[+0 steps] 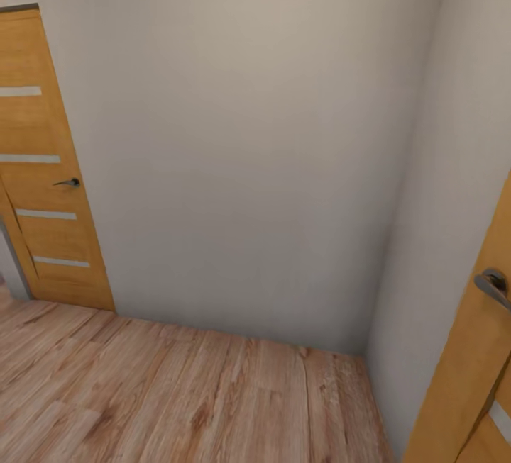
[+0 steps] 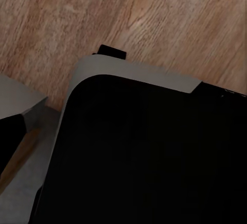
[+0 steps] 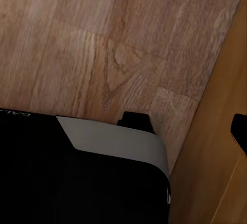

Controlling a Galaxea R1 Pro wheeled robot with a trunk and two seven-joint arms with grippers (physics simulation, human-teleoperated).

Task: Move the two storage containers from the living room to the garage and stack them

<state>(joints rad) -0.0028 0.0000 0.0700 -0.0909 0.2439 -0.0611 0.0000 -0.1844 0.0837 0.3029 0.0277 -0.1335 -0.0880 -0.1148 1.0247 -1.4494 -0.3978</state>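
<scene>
A plain beige wall (image 1: 248,151) meets light wood-plank flooring (image 1: 163,392) in a corner. A wooden door (image 1: 46,165) stands at left; another door (image 1: 468,371), cut off, at right. Both wrist cameras look down past the robot's black-and-grey base (image 2: 149,152) at the planks. Whether either gripper is open or closed cannot be told.

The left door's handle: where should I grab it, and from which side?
Judging by the head view, grip the lever handle on its horizontal bar, coming from the front, jaws above and below. It sticks out near the door's right edge.
</scene>
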